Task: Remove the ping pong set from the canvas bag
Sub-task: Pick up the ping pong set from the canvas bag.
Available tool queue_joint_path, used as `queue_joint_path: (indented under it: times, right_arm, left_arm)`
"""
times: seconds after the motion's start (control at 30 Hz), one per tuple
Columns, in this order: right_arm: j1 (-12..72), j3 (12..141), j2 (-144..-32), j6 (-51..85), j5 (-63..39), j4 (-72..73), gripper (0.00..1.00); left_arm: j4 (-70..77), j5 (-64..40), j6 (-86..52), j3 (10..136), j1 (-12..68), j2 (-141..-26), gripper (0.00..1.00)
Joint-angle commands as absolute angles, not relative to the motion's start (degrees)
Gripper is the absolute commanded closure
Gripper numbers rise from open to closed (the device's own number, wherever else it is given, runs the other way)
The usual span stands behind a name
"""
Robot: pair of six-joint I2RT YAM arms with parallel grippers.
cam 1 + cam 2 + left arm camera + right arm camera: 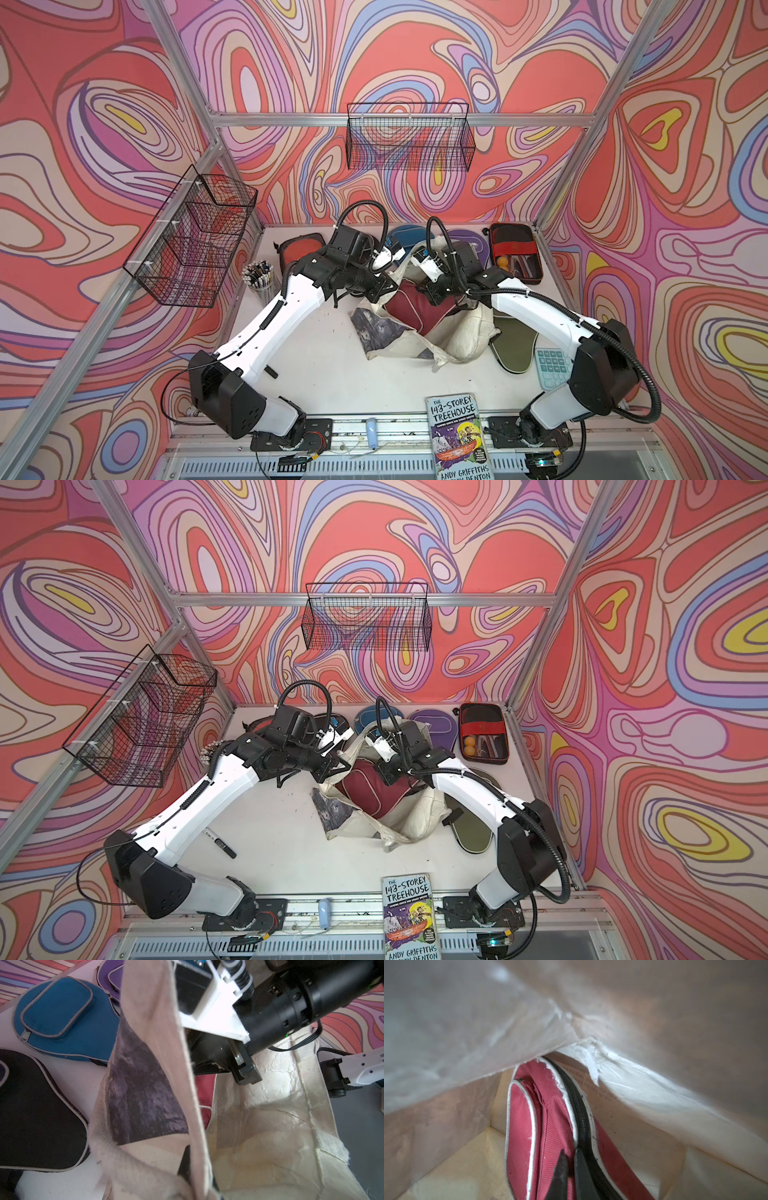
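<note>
My right gripper (569, 1153) is deep inside the canvas bag (465, 332). Its two fingers are squeezed tight on the edge of the maroon cover (525, 1126), right by the black zip. My left gripper (388, 289) is squeezed tight too. It pinches the cloth rim on the left side of the bag and holds it up. The bag sits all crumpled in the middle of the table (316, 374). The maroon cover lies inside it and shows through the open top in both top views. Other bits of the ping pong set lie out on the table: a blue cover (405, 232) on the far side, an olive cover (513, 345) just right of the bag, and a case (515, 249) in the far right corner
</note>
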State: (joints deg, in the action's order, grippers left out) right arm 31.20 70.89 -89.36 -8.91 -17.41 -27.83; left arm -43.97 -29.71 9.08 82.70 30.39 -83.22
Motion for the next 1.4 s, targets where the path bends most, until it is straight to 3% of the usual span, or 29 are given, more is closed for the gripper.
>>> queue_joint_path:
  times: [0.0, 0.33, 0.83, 1.07, 1.37]
  right_arm:
    - [30.9, 75.7, -85.1, -9.3, -15.0, -27.4, 1.00]
    - [30.9, 85.1, -82.1, -12.3, -4.6, -36.6, 1.00]
    - [30.9, 95.5, -80.9, -12.7, -1.6, -40.7, 1.00]
    - [30.9, 99.8, -81.9, -12.2, -4.7, -40.6, 1.00]
    - [30.9, 106.8, -83.2, -11.7, -8.4, -39.6, 1.00]
  left_arm:
    - [-46.8, -26.9, 11.0, 82.3, 30.6, -84.8, 1.00]
    - [-46.3, -19.2, 10.0, 88.2, 28.3, -87.2, 0.99]
    - [-43.8, -21.4, 7.9, 89.8, 19.1, -78.0, 0.32]
    - [-42.7, -23.6, 6.5, 86.1, 19.1, -75.1, 0.17]
    - [-36.5, -29.2, 3.0, 79.4, 19.1, -72.3, 0.06]
